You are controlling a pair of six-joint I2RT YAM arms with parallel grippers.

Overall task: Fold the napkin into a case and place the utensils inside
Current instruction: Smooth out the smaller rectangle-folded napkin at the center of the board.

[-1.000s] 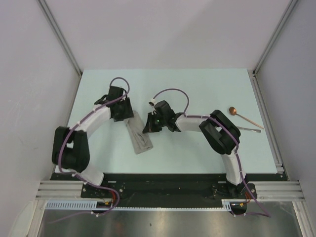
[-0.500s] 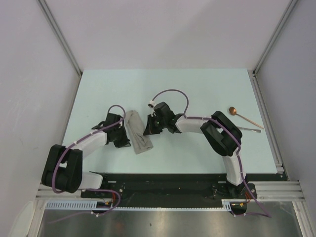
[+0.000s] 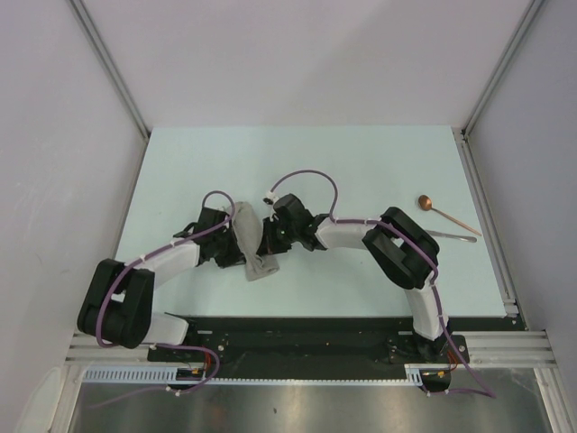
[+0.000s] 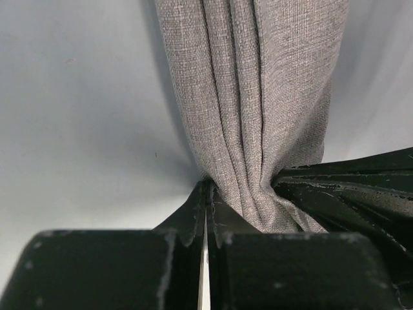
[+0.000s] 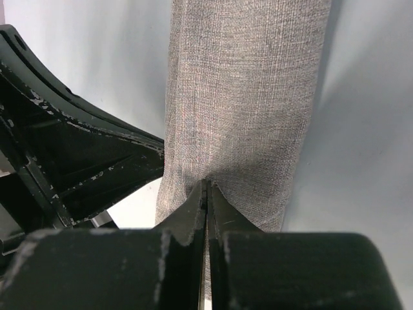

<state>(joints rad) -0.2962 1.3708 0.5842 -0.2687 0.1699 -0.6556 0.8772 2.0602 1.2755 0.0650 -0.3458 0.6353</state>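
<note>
Now that the left end effector [image 3: 237,253] has swung from the far end of the napkin [image 3: 248,227] to its near left edge and shut, both end effectors are clamped on the cloth. The right end effector [image 3: 269,242] keeps its grip on the opposite edge. The napkin, folded into a narrow strip, sits between them near the middle of the tabletop [image 3: 361,162]. This two-sided hold probably prepares a further fold or an opening of the pocket.

Only the top view shows the copper spoon [image 3: 446,215] and the silvery piece [image 3: 455,238], well apart at the right and not yet inserted. Only the left wrist view shows the cloth gathered into pleats at the closed fingertips [image 4: 193,210]. The right wrist view shows a smooth face pinched at its edge.
</note>
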